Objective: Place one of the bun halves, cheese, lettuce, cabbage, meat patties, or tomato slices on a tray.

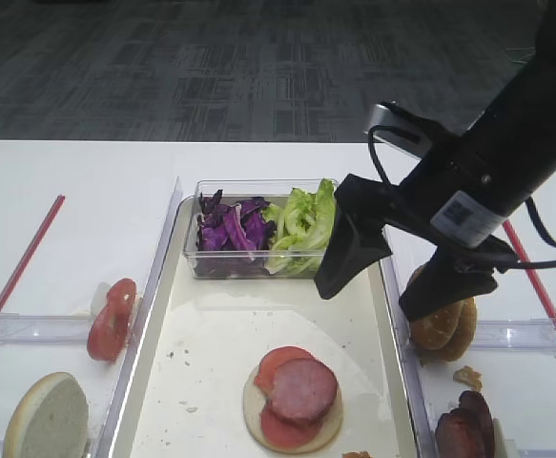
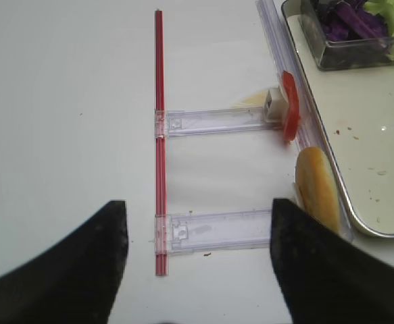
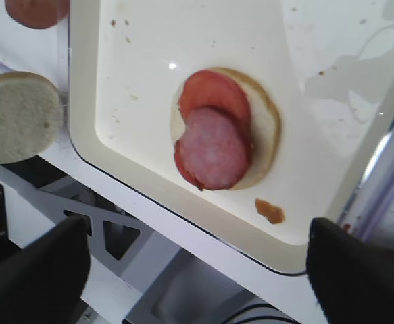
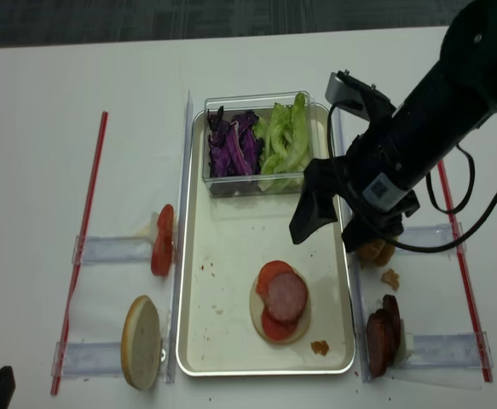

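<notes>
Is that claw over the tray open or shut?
Open: the right gripper's two fingers stand wide apart above the tray, holding nothing.

No text, brand or number can be read anywhere. The only marking is a small white label (image 1: 465, 218) stuck on the black body of the right arm, toward three o'clock in the high view; it carries a dark square code pattern and a few lines of print far too small and blurred to make out. The same label (image 4: 374, 192) shows in the other overhead view, equally illegible.
</notes>
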Robot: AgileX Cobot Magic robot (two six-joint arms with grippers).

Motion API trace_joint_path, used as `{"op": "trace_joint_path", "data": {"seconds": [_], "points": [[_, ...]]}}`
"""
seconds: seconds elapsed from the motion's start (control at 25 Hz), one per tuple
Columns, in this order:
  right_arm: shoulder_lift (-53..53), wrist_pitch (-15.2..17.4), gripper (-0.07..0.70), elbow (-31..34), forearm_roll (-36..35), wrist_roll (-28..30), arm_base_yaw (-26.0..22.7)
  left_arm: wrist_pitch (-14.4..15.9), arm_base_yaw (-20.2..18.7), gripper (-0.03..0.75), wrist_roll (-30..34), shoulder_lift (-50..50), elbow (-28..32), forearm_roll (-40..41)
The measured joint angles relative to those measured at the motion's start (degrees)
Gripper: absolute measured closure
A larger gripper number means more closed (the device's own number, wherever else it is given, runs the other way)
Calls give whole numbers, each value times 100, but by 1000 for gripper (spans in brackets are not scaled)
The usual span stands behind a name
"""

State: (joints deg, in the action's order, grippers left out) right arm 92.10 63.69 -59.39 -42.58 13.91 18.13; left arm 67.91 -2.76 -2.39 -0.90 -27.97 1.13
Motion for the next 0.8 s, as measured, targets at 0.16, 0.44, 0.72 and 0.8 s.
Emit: {"op": "trace_joint_path", "data": {"seconds": [0.16,0.44,0.72,0.8], "points": [[0,422,-28,-376,801,-327,0,0,0,286,0,0,0,0],[0,569,44,-699,2297,-860,0,0,0,286,0,0,0,0],[0,583,97,-724,3146,-1189,0,0,0,286,0,0,0,0],[0,583,104,-724,3156,-1203,0,0,0,286,0,0,0,0]]}}
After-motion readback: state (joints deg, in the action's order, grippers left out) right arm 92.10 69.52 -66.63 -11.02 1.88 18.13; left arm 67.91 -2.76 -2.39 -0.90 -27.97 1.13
